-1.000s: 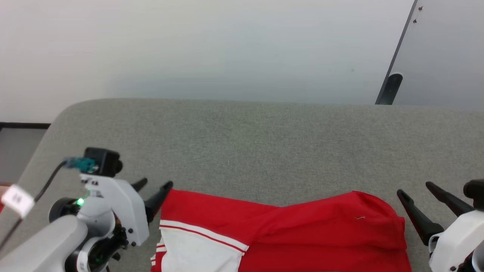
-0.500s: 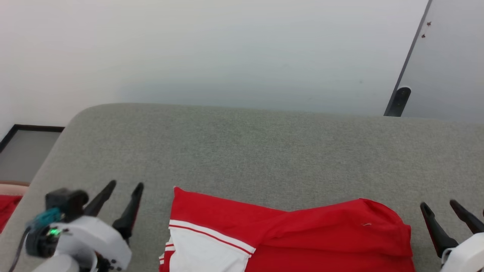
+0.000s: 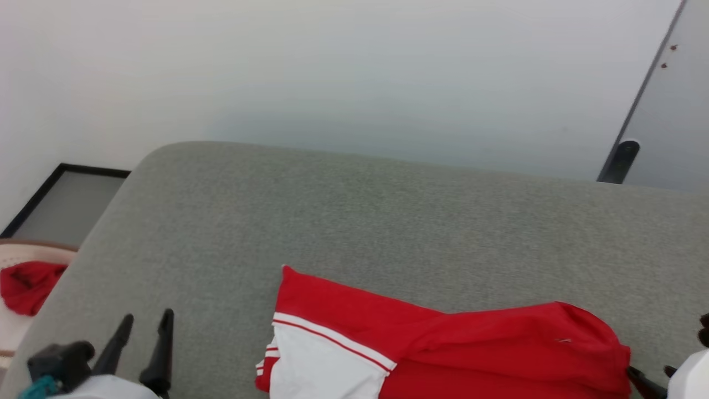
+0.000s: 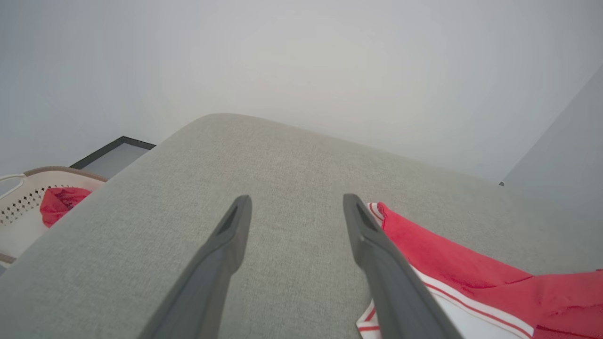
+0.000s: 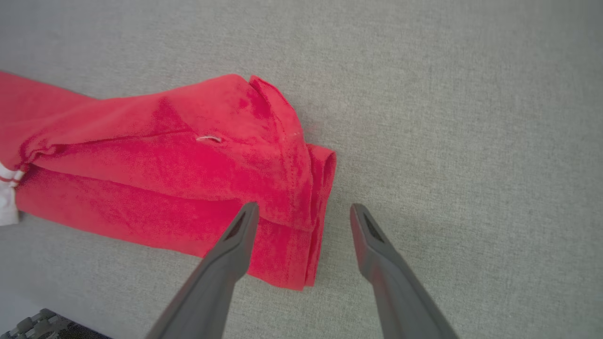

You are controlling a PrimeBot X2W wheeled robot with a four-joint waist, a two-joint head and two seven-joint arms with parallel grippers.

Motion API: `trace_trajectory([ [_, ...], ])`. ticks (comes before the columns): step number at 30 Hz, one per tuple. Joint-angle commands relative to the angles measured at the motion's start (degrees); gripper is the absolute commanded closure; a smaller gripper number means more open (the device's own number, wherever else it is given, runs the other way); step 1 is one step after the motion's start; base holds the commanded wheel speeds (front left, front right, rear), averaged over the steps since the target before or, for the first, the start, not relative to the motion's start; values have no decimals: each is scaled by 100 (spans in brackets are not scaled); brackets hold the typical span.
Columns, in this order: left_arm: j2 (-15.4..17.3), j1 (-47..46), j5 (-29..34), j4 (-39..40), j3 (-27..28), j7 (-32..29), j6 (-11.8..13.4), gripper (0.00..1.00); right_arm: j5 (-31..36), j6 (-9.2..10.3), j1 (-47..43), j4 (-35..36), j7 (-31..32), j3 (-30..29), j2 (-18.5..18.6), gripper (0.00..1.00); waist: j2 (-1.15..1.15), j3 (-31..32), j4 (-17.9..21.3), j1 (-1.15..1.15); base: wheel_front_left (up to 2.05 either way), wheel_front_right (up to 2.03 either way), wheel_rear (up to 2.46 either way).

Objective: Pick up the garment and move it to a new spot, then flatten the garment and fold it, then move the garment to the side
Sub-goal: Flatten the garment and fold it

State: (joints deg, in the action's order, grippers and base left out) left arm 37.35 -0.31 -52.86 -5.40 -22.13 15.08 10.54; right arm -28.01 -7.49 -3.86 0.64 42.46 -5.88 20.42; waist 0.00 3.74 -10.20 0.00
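The garment (image 3: 443, 349) lies folded on the grey padded surface (image 3: 360, 221), red with a white panel and stripe trim at its left end. My left gripper (image 3: 148, 315) stands open to the left of it, apart from the cloth, with nothing between its fingers. In the left wrist view the left gripper (image 4: 297, 199) points over bare padding, and the garment (image 4: 447, 263) lies just right of the right finger. My right gripper (image 3: 651, 370) sits at the garment's right end. The right wrist view has the right gripper (image 5: 304, 207) open above the folded red edge of the garment (image 5: 188, 174), not holding it.
A cream basket (image 3: 16, 257) with a plain red cloth bundle (image 3: 27, 280) stands off the surface's left side, also seen as the basket (image 4: 23, 188). A dark-framed panel (image 3: 66, 199) lies behind it. A grey door (image 3: 681, 111) stands at the far right.
The camera has turned left, bringing the basket into view. My left gripper has drawn back from the garment's left corner toward the lower left. The garment lies still.
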Motion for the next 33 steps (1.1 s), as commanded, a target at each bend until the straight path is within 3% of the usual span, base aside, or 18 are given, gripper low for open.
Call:
trace_trajectory([
  [1, -59, 89, 69, -7, 39, 4, -57, 0, -36, 0, 92, -25, 76, -15, 44, 0, 0, -42, -117, 0, 0, 0, 0],
  [9, -732, 239, 635, -120, 595, 4, -440, 0, -137, 0, 297, -446, 819, -211, 172, 0, 0, -321, -501, 0, 0, 0, 0],
  [18, -1480, -138, 1008, -385, 841, 5, -889, 0, -57, 0, 700, -1225, 908, -102, 159, 0, 0, -786, -879, 0, 0, 0, 0],
  [29, -1884, -429, 1306, -736, 1013, 4, -1261, 0, -248, -4, 1072, -2097, 1144, 437, -43, 2, 0, -1001, -1018, 0, 0, 0, 0],
  [30, -1908, -438, 1312, -752, 1041, 4, -1283, 0, -299, -10, 1098, -2129, 1167, 492, -39, 62, 0, -1018, -1013, 0, 0, 0, 0],
  [31, -1933, -441, 1322, -763, 1072, 4, -1310, 0, -322, -16, 1119, -2164, 1169, 509, -19, 100, 0, -1031, -1007, 0, 0, 0, 0],
  [33, -1987, -426, 1361, -810, 1093, 4, -1352, 0, -308, -15, 1142, -2217, 1136, 519, 85, 100, 0, -1057, -993, 0, 0, 0, 0],
])
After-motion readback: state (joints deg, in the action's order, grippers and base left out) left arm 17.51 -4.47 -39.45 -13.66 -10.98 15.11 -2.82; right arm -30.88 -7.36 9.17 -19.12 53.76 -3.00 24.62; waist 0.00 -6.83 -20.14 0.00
